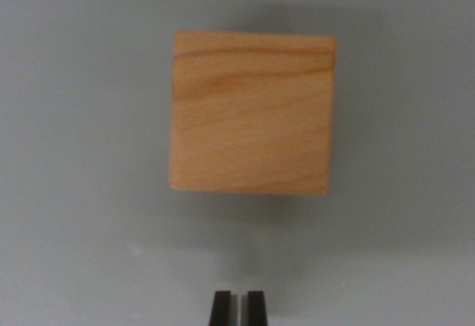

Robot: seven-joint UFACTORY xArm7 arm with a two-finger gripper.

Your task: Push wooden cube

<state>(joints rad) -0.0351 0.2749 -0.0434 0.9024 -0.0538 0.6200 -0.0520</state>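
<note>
Cube: the wooden cube point(251, 112) sits square to my view, grain running left-right, no long axis.
My gripper point(238, 307): below cube, apart, fingers nearly together.

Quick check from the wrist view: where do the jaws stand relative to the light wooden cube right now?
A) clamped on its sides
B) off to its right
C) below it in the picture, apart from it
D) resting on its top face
C: the gripper, jaws nearly together, sits at the bottom edge, with bare grey surface between it and the light wooden cube.
</note>
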